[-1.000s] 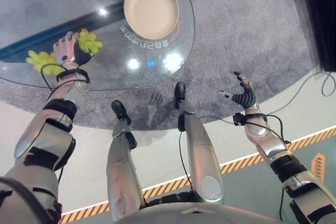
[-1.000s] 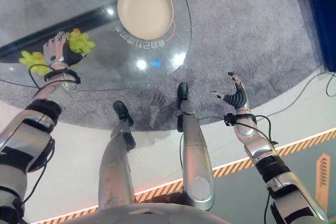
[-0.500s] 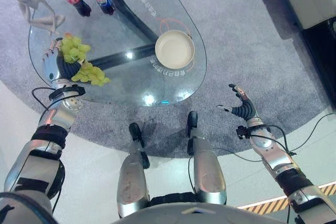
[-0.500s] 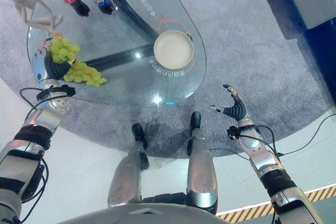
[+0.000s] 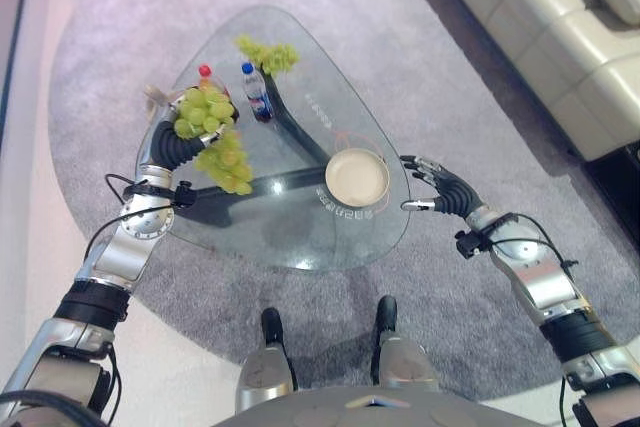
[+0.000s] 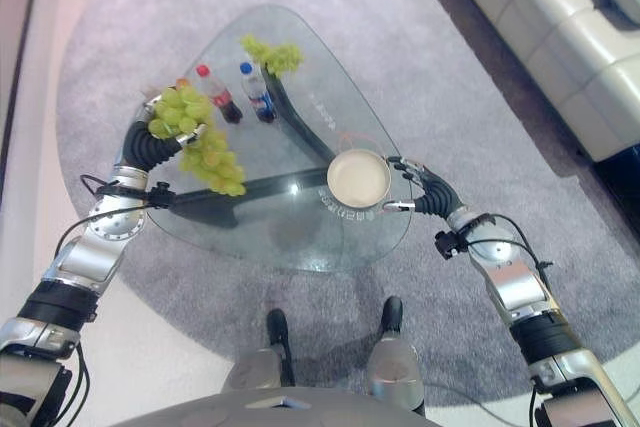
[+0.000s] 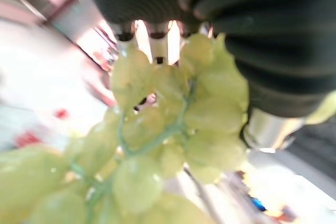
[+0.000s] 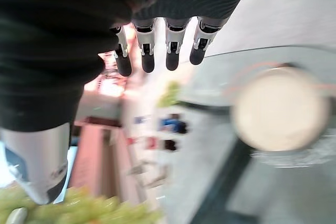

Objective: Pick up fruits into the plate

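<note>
The left hand (image 5: 172,143) is holding a bunch of pale green grapes (image 5: 212,139) lifted above the far left of the clear glass table (image 5: 300,237), fingers seemingly curled round its stem, ready for carrying right to the round cream plate (image 5: 357,176) near the table's right edge. The right hand (image 5: 440,191) is hovering just right of that plate, fingers relaxed and apart, holding nothing. A second green grape bunch (image 5: 268,53) is lying at the far edge.
</note>
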Robot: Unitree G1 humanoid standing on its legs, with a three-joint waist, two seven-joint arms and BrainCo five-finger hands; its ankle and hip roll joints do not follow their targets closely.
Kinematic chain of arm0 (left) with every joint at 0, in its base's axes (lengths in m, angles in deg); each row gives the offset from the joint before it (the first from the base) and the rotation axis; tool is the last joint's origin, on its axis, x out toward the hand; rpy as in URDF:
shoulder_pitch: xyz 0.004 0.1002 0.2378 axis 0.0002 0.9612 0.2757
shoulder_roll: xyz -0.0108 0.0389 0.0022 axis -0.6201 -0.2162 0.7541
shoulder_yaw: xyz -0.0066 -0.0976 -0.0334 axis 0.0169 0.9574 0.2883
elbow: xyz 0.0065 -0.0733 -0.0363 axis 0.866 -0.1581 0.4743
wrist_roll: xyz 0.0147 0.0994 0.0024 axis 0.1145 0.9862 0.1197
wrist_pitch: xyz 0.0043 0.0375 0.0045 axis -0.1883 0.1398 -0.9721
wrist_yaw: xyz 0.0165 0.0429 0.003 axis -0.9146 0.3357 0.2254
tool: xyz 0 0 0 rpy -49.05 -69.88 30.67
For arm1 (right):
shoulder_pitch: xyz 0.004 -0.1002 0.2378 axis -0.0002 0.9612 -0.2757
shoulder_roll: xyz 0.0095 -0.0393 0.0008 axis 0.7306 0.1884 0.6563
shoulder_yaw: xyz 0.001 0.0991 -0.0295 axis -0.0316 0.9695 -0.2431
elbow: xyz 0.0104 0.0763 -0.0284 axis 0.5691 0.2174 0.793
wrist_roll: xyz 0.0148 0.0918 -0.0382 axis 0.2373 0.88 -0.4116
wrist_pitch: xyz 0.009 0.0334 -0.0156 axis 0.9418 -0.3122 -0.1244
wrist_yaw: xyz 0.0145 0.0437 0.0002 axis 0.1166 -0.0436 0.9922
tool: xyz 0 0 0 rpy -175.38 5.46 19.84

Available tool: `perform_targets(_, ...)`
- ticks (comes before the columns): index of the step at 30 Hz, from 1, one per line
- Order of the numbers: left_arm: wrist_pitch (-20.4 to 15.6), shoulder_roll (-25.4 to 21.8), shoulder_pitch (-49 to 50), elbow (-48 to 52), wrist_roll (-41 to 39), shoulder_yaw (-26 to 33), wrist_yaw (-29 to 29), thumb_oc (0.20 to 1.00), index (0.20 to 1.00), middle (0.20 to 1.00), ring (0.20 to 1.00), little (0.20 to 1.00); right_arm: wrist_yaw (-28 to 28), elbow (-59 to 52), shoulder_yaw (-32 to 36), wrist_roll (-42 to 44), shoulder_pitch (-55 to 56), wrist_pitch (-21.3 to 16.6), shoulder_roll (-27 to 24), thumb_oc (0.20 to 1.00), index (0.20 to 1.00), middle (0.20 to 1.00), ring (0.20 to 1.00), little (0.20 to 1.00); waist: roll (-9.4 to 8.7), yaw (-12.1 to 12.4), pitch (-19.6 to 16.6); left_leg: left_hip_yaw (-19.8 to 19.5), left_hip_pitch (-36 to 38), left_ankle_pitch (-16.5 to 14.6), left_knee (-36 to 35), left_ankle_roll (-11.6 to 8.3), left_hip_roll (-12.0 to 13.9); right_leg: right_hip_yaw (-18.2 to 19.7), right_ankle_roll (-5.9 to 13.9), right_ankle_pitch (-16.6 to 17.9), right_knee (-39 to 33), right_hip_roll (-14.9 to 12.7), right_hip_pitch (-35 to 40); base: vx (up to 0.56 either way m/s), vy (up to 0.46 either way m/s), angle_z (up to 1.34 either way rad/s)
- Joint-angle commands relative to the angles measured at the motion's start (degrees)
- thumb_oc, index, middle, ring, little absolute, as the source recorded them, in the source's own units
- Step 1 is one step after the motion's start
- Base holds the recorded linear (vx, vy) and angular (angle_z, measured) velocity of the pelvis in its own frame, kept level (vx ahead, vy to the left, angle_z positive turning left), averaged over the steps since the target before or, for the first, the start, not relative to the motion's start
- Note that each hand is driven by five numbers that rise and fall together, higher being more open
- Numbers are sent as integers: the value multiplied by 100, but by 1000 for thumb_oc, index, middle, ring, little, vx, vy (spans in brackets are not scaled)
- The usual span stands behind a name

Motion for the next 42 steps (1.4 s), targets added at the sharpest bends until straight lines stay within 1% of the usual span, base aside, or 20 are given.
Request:
perform_targets(1,-238,-60,-76,319,-1108,115,-984,200,200,200,200,200,-498,-253,-216,600,-158,247,-66,1000,1000,1000,1000,1000,-157,158,-780,-31,-125,-739,309,71,-225,-216,117,-709,404,-70,190,59,-32,-2)
perform_targets(2,-215,-60,-90,348,-1170,109,-1040,200,200,200,200,200,-516,-251,-232,615,-202,272,-62,1000,1000,1000,1000,1000,-159,164,-787,-28,-106,-742,299,71,-223,-222,117,-712,395,-68,212,62,-41,1)
perform_targets(3,-86,-54,-169,509,-1478,53,-1420,200,200,200,200,200,-574,-235,-292,691,-387,412,-36,1000,1000,1000,1000,1000,-164,202,-869,-24,-32,-764,270,70,-211,-258,122,-730,363,-67,295,54,-38,2)
perform_targets(5,140,-108,-285,751,-1850,-50,-1903,200,200,200,200,200,-643,-170,-405,773,-638,632,-15,1000,1000,1000,1000,1000,-162,249,-950,-30,41,-786,255,76,-195,-280,119,-747,339,-62,377,40,-37,3)
perform_targets(6,154,-115,-309,783,-1911,-77,-2009,200,200,200,200,200,-681,-155,-425,813,-679,667,-10,1000,1000,1000,1000,1000,-162,257,-959,-30,49,-789,252,78,-192,-286,118,-747,334,-63,388,30,-20,0)
perform_targets(7,248,-147,-395,882,-2063,-192,-2187,200,200,200,200,200,-669,-127,-508,930,-801,805,6,1000,1000,1000,1000,1000,-155,275,-996,-33,90,-802,236,81,-186,-299,120,-752,311,-62,437,0,0,0)
perform_targets(10,401,-281,-498,1149,-2587,-348,-2899,200,200,200,200,200,-742,-86,-649,1205,-975,1095,39,1000,1000,1000,1000,1000,-145,312,-1053,-59,178,-829,201,94,-192,-289,128,-739,246,-58,521,18,-2,1)
perform_targets(11,421,-309,-504,1201,-2640,-368,-2964,200,200,200,200,200,-747,-91,-666,1239,-985,1129,41,1000,1000,1000,1000,1000,-144,313,-1057,-63,183,-834,206,97,-193,-277,128,-738,243,-59,527,7,-1,4)
perform_targets(13,451,-440,-552,1388,-2834,-469,-3301,200,200,200,200,200,-794,-114,-744,1403,-1060,1301,33,1000,1000,1000,1000,1000,-147,322,-1072,-54,215,-858,220,107,-192,-255,133,-728,235,-70,548,1,-3,5)
perform_targets(19,465,-708,-837,1622,-3351,-687,-3768,200,200,200,200,200,-745,-9,-959,1844,-1278,1497,52,1000,1000,1000,1000,1000,-132,331,-1095,-39,263,-870,200,117,-179,-220,141,-721,204,-85,589,1,0,1)
perform_targets(20,437,-729,-878,1653,-3398,-719,-3802,200,200,200,200,200,-626,11,-966,1978,-1295,1473,82,1000,1000,1000,1000,1000,-128,333,-1101,-50,269,-872,194,116,-178,-211,142,-719,197,-86,595,0,0,0)
perform_targets(23,371,-694,-953,1702,-3496,-780,-3953,200,200,200,200,200,-493,39,-938,2279,-1278,1603,242,1000,1000,1000,1000,1000,-123,318,-1130,-81,284,-880,173,125,-188,-165,143,-722,182,-76,601,4,2,1)
perform_targets(25,334,-572,-978,1802,-3601,-811,-4143,200,200,200,200,200,-448,9,-908,2551,-1136,1784,417,1000,1000,1000,1000,1000,-115,298,-1146,-115,270,-887,167,127,-192,-115,138,-729,181,-62,582,0,0,0)
perform_targets(29,290,-451,-992,1981,-3797,-877,-4261,200,200,200,200,200,-461,-63,-937,2814,-925,1976,589,1000,1000,1000,1000,1000,-113,275,-1155,-131,264,-894,160,134,-193,-72,133,-736,192,-53,556,0,0,0)
perform_targets(33,162,-289,-1132,2043,-3871,-1024,-4302,200,200,200,200,200,-508,-1,-1044,3296,-876,2293,840,1000,1000,1000,1000,1000,-116,256,-1135,-115,287,-893,147,135,-182,-72,120,-745,204,-49,563,0,0,0)
perform_targets(34,144,-220,-1207,2069,-3885,-1094,-4305,200,200,200,200,200,-553,34,-1101,3570,-857,2518,980,1000,1000,1000,1000,1000,-120,251,-1141,-110,294,-894,139,134,-184,-81,122,-744,194,-53,574,0,0,0)
perform_targets(36,98,-170,-1265,2119,-3873,-1175,-4295,200,200,200,200,200,-692,50,-1196,3829,-793,2787,1101,1000,1000,1000,1000,1000,-125,254,-1148,-101,294,-891,136,131,-180,-100,129,-738,187,-62,581,0,0,0)
perform_targets(38,76,-148,-1284,2188,-3967,-1209,-4219,200,200,200,200,200,-898,-43,-1312,3970,-704,2953,1157,1000,1000,1000,1000,1000,-126,253,-1152,-89,300,-883,132,128,-167,-111,138,-732,189,-73,580,0,0,0)
perform_targets(40,98,-86,-1299,2237,-4087,-1205,-4167,200,200,200,200,200,-1253,-274,-1448,3927,-576,3001,1167,1000,1000,1000,1000,1000,-136,248,-1150,-64,301,-881,133,127,-156,-115,143,-725,187,-87,578,0,0,0)
perform_targets(42,111,-71,-1293,2262,-4112,-1202,-4142,200,200,200,200,200,-1404,-469,-1514,3914,-537,2980,1129,1000,1000,1000,1000,1000,-145,242,-1143,-58,299,-878,132,125,-154,-106,147,-718,185,-89,570,0,0,0)
